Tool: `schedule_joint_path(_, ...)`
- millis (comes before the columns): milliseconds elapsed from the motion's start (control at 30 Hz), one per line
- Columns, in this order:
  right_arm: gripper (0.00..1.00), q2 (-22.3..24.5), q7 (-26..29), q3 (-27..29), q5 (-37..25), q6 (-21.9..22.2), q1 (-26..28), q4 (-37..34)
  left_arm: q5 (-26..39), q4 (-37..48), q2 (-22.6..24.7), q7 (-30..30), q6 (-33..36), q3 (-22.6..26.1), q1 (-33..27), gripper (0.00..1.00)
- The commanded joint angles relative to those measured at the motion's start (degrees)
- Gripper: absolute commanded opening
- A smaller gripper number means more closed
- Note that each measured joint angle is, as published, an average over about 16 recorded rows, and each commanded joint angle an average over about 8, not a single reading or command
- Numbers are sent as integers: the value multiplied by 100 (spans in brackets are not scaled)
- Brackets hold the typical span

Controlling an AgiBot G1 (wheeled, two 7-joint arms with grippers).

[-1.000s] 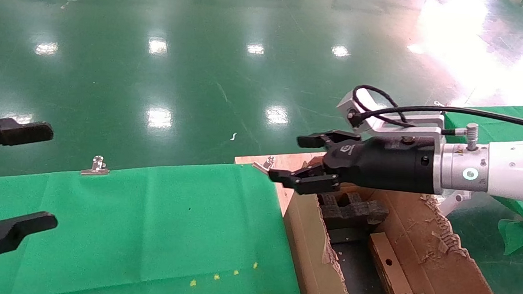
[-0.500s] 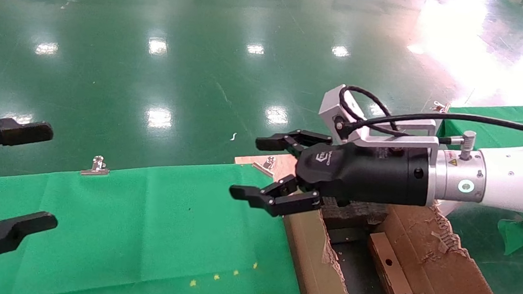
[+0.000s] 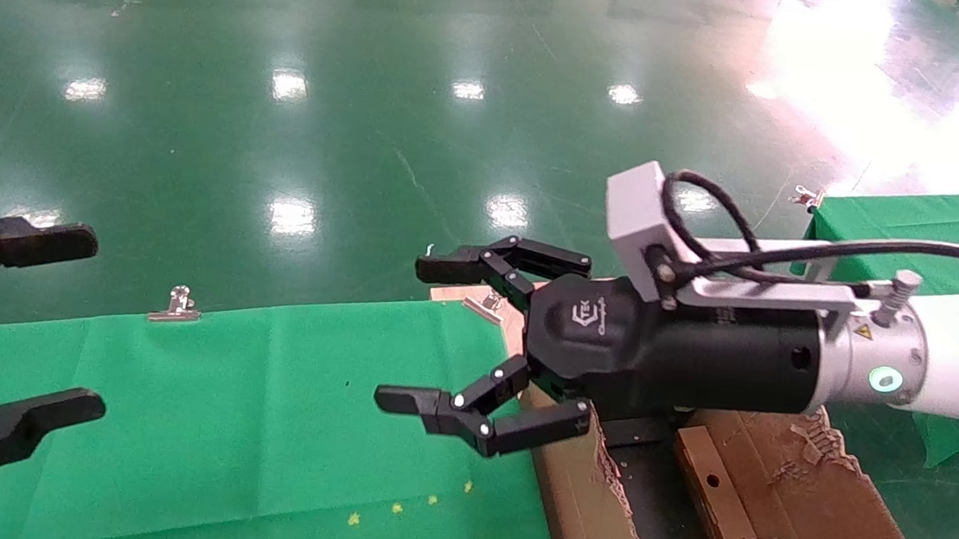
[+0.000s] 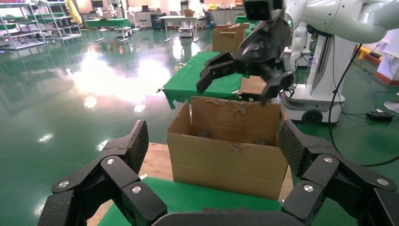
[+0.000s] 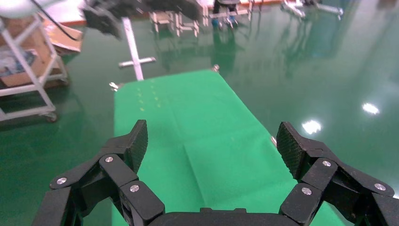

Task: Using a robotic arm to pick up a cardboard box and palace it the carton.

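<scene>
Carton [image 3: 598,506] far end behind robotic arm [image 3: 698,349]

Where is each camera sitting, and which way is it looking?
Head: on the robot's head, looking down at the green table, carton and white arm; left gripper shows, open.
Left wrist: behind the left gripper, facing the carton.
Right wrist: behind the open right gripper, facing a green cloth.
Shared: head and left wrist both see carton and white arm.
</scene>
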Motion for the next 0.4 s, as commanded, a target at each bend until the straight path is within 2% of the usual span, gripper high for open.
schedule_joint_path(33, 100, -42, -79, 244, 31, -137, -148, 29, 0, 0, 0, 0, 0, 0, 0, 100)
schedule_joint_path(267, 100, -190, -351, 1092, 139, -612, -661, 130, 0, 0, 0, 0, 0, 0, 0, 100)
schedule_joint_path(400, 100, -232, -430, 1337, 171, -750, -809, 160, 0, 0, 0, 0, 0, 0, 0, 100)
